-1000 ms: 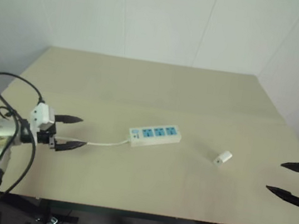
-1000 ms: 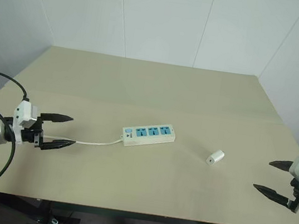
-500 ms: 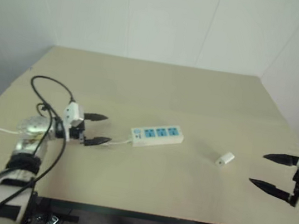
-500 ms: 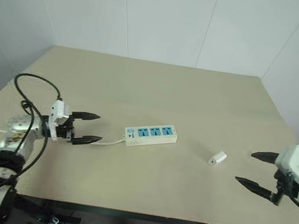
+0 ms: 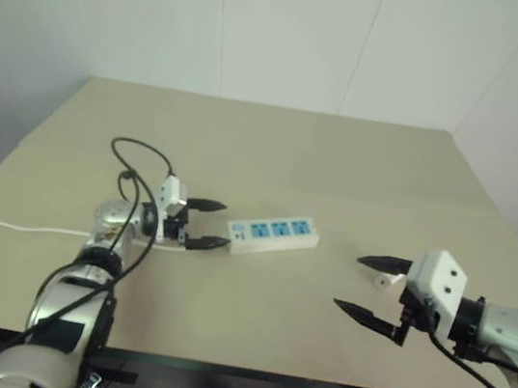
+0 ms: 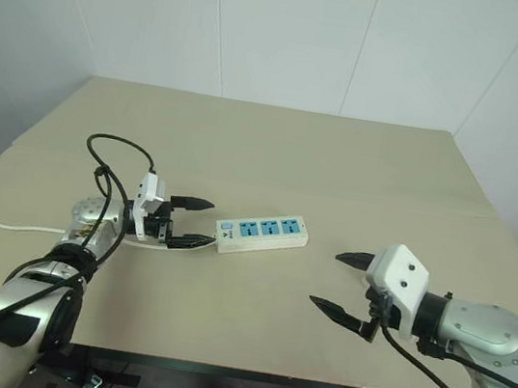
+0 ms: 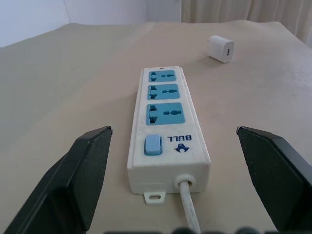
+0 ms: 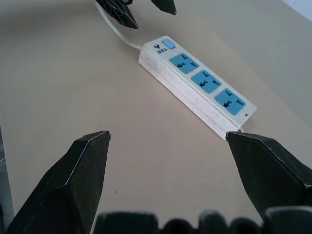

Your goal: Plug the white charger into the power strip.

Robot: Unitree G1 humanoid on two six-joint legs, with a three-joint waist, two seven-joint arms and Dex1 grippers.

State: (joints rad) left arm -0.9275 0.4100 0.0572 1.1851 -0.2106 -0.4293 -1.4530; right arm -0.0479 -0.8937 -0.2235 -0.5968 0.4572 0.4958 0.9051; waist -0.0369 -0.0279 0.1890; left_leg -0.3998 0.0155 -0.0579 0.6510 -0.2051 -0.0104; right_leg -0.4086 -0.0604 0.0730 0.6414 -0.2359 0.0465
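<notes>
White power strip (image 6: 262, 234) between two wide-open, empty jaws; white charger (image 7: 221, 48) beyond.

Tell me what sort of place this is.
Probably a lab test bench: a bare beige table against plain white walls, set with just a power strip and a white charger.

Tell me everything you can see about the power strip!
The power strip is a long, flat white bar that looks like plastic. It has three blue socket panels in a row, all empty, then a blue switch and the word BULL. A thin white cord leaves that end. It lies flat on the tan table, with the left gripper open close to its cord end. Nothing touches it.
</notes>
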